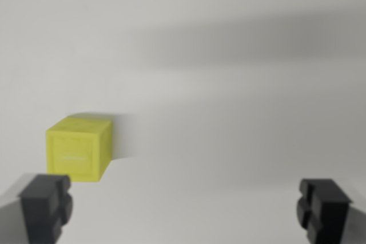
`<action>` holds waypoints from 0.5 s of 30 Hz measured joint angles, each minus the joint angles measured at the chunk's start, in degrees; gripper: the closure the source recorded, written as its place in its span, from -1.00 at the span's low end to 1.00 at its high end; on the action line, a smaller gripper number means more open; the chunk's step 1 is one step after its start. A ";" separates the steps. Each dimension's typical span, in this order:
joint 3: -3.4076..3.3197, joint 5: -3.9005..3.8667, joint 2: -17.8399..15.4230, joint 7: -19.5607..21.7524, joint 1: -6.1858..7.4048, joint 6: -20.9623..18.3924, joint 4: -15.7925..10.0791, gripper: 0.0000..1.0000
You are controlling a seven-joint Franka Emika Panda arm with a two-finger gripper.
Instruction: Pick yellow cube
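While gripper (184, 210) gapes wide w/ nothing held, yellow cube (79, 148) sits on plain white surface (229, 141), shadow-streaked.

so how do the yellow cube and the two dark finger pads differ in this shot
The yellow cube is bright yellow; the finger pads are dark grey, nearly black. The cube shows whole, resting on the white surface; the pads are cut off by the bottom edge. The cube sits toward the wrist view's left, ahead of the left pad, while the pads stand wide apart, jaws open. Both look blocky and slightly blurred.
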 joint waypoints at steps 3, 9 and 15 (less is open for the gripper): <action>0.00 0.03 0.29 0.45 0.36 0.61 -0.40 -1.00; 0.00 0.09 0.92 1.35 1.09 1.80 -1.17 -1.00; 0.00 0.17 1.62 2.27 1.84 3.01 -1.87 -1.00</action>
